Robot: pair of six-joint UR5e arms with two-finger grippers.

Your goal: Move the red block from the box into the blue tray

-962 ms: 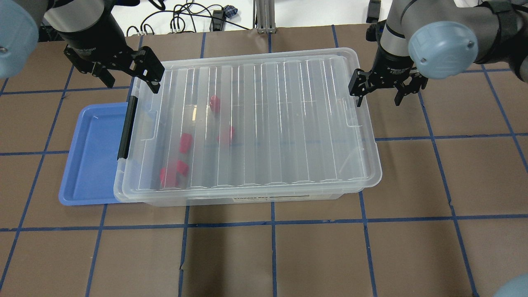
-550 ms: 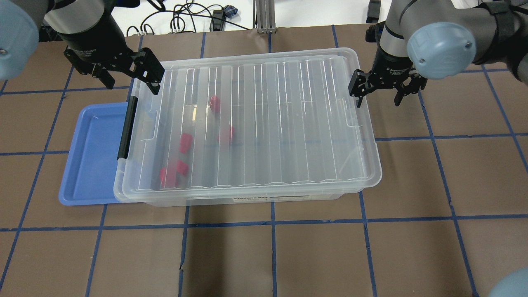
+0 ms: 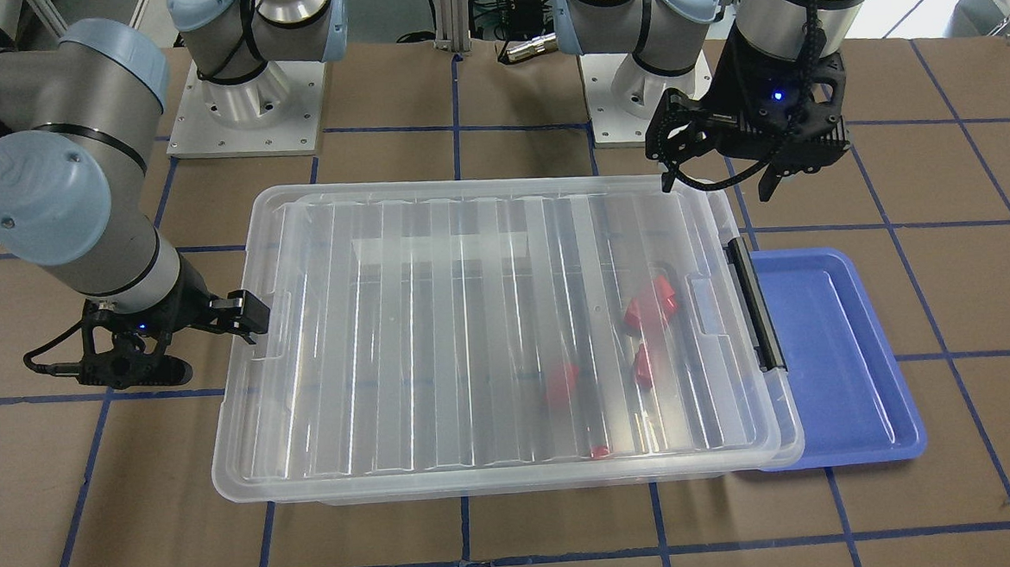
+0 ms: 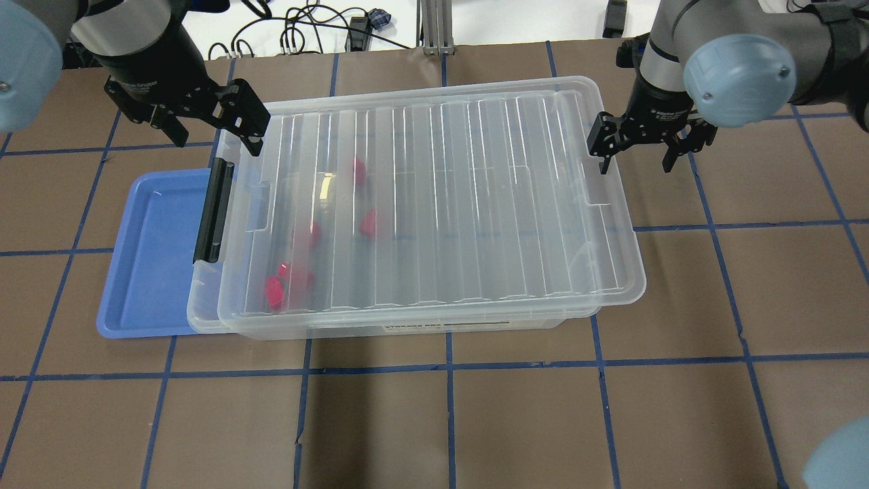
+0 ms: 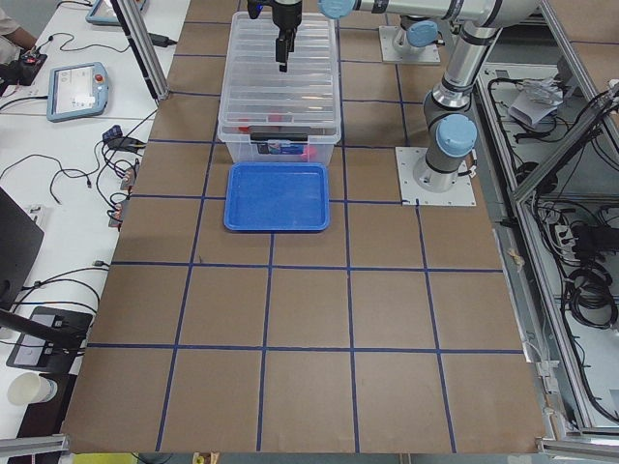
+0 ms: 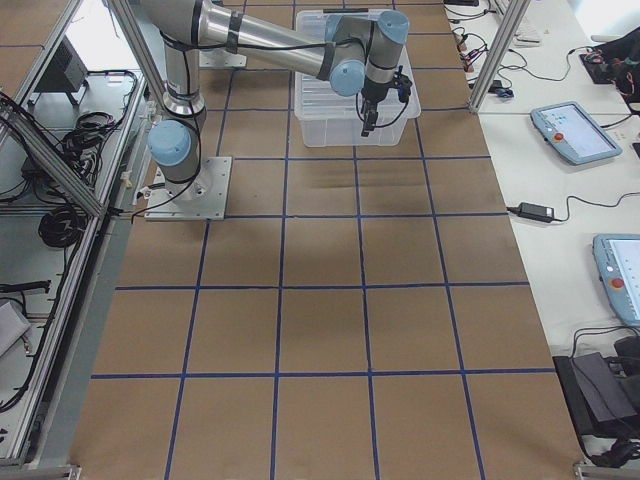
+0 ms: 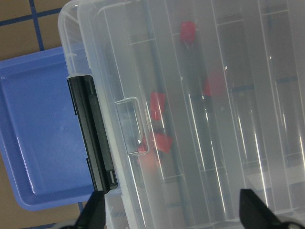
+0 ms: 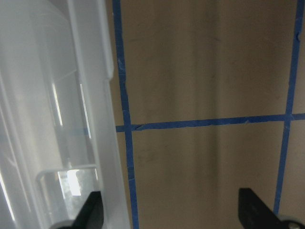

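The box (image 4: 380, 327) is a clear bin with a ribbed lid (image 4: 475, 204) that overhangs its right end. A black latch (image 4: 212, 210) sits on its left end. Several red blocks lie inside at the left, among them one (image 4: 358, 170) at the back and one (image 4: 275, 292) at the front; they also show in the left wrist view (image 7: 157, 105). The blue tray (image 4: 149, 258) lies against the box's left end, partly under it. My left gripper (image 4: 210, 132) is open above the box's back left corner. My right gripper (image 4: 635, 155) is open, with one finger (image 4: 601, 153) at the lid's right rim.
Brown table paper with a blue tape grid (image 4: 448, 367) surrounds the box. Cables (image 4: 305, 30) lie past the table's far edge. The arm bases (image 3: 245, 98) stand behind the box. Tablets and cords (image 5: 82, 92) lie on a side bench.
The lid has slid to the right and now sticks out past the bin's right end. My right gripper has moved right with it. My left gripper has stayed in place.
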